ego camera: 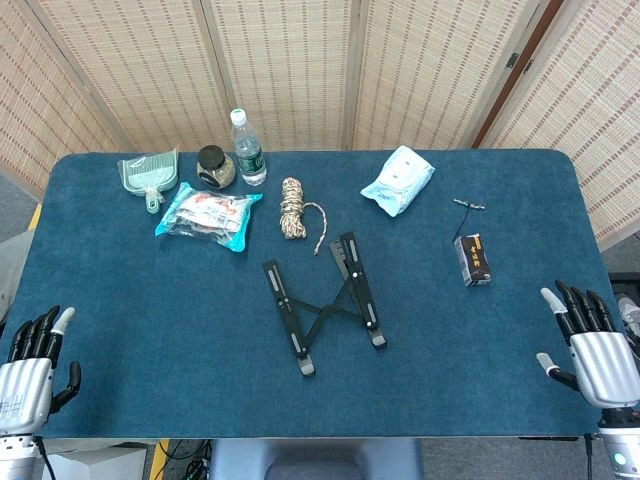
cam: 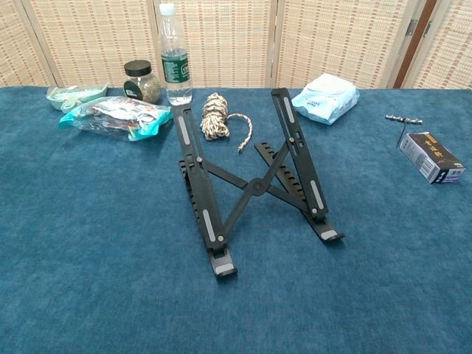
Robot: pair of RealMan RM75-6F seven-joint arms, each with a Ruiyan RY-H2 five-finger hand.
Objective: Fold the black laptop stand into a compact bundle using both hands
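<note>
At the near edge of the blue felt-covered desk [ego camera: 150,340], the silver-backed left hand [ego camera: 30,375] with black fingers hovered above the near left corner, its fingers spread apart and holding nothing; the matching right hand [ego camera: 590,345] hovered above the near right corner, fingers likewise fanned wide and empty. Both showed only in the head view. Between them, near the middle of the desk and well apart from either hand, stood the black metal folding laptop stand [ego camera: 322,302] [cam: 251,181], still opened out: its two long rails splayed apart, joined by crossed struts, with the rails raised at their far ends in the chest view. To the right of it lay a small dark rectangular box [ego camera: 472,260] [cam: 432,157], and just beyond that a thin metal tool [ego camera: 468,205] [cam: 403,119]. Just beyond the stand sat a coiled bundle of beige rope [ego camera: 294,208] [cam: 217,116], and to its left a clear snack bag with teal edges [ego camera: 208,217] [cam: 114,116]. Further back stood a clear plastic water bottle with a green label [ego camera: 247,148] [cam: 174,55], a small black-lidded glass jar [ego camera: 214,167] [cam: 141,81] and a pale green dustpan [ego camera: 150,176] [cam: 68,94]. A light blue pack of wipes [ego camera: 398,180] [cam: 325,97] lay at the far right.
</note>
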